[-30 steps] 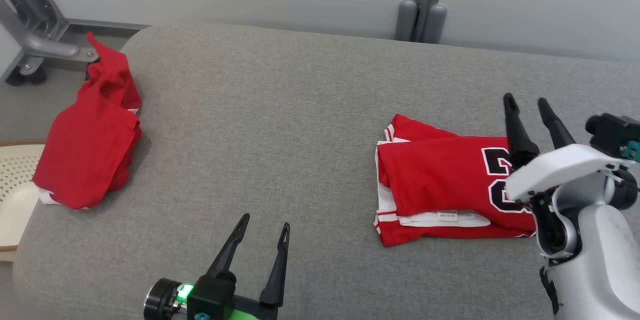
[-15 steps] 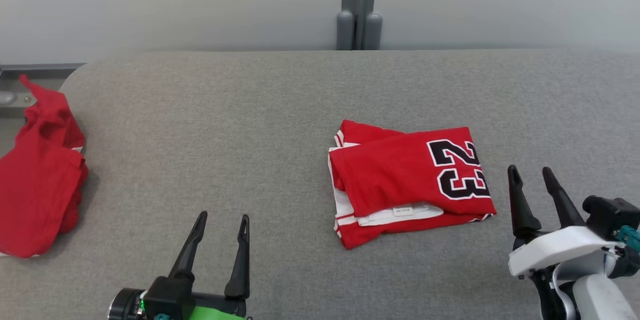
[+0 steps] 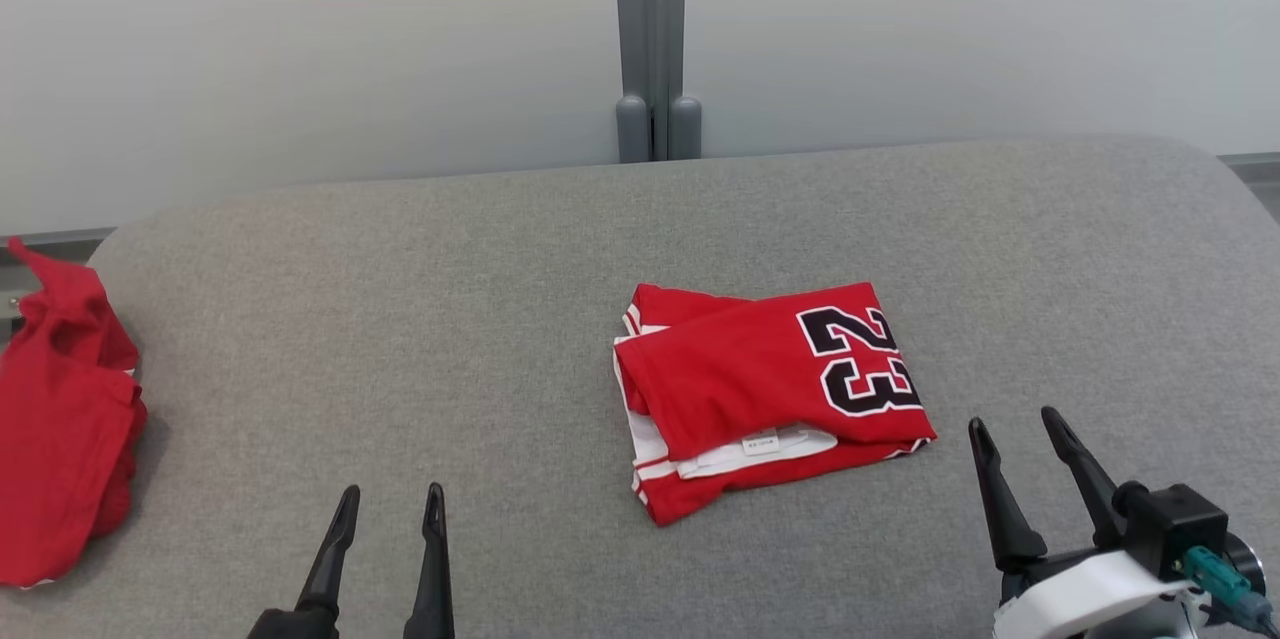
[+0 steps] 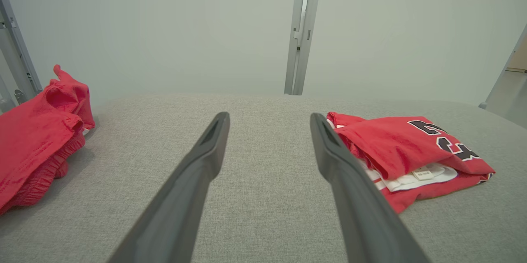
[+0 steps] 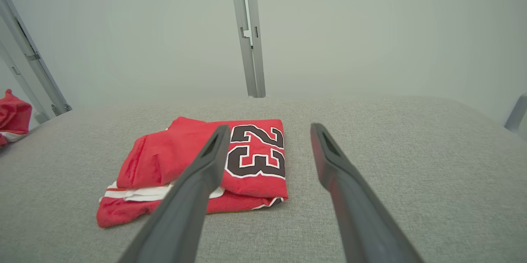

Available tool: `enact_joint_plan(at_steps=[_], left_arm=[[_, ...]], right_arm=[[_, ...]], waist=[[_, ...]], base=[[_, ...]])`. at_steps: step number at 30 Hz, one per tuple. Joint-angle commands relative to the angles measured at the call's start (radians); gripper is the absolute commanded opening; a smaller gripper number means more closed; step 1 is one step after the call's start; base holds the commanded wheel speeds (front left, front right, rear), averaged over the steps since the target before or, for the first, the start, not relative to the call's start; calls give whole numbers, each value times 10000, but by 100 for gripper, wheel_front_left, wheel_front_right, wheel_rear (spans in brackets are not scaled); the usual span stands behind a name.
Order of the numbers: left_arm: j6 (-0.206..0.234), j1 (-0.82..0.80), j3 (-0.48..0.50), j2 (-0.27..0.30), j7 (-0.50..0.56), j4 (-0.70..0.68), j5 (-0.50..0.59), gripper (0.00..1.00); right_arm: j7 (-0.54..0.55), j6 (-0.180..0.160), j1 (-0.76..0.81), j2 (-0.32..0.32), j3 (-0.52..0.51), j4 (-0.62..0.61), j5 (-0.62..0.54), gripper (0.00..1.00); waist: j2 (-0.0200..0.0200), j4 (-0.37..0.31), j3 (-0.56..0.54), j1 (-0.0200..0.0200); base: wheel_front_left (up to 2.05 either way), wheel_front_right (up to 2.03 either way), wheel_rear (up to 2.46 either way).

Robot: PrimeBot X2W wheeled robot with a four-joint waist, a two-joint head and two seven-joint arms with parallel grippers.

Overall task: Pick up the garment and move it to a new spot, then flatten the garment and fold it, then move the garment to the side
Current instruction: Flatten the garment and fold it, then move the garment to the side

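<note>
Head view: right gripper (image 3: 1012, 419) now beside garment (image 3: 740, 379)

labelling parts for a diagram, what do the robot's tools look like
Both the left tool and right tool have two long dark tapered fingers with slotted tips. Behind the right one sits a white shell, a black block and a teal plug.

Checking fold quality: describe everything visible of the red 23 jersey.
The red jersey is soft-looking fabric folded into a rough rectangle, a black, white-edged 23 facing up at its right end. White inner fabric with a small label and red-white striped trim show along the near and left edges, layers slightly askew. It lies flat on the grey padded surface, right of the head view's centre; nothing else touches it.
</note>
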Motion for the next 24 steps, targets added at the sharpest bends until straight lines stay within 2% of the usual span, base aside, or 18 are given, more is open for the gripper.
enact_joint_plan(at_steps=[1,10,24], left_arm=[[-50,249,78,13,-2,-43,39,100],[-291,752,193,13,-1,-167,285,100],[-416,887,205,13,-1,82,476,100]], right_arm=[[-22,2,246,13,-5,-142,-133,100],[-24,2,1188,281,182,-334,-657,100],[-25,2,1342,595,221,-409,-657,100]], waist=[[0,-54,-257,0],[0,-66,-701,0],[0,23,-774,0]], base=[[0,0,0],[0,0,0],[0,0,0]])
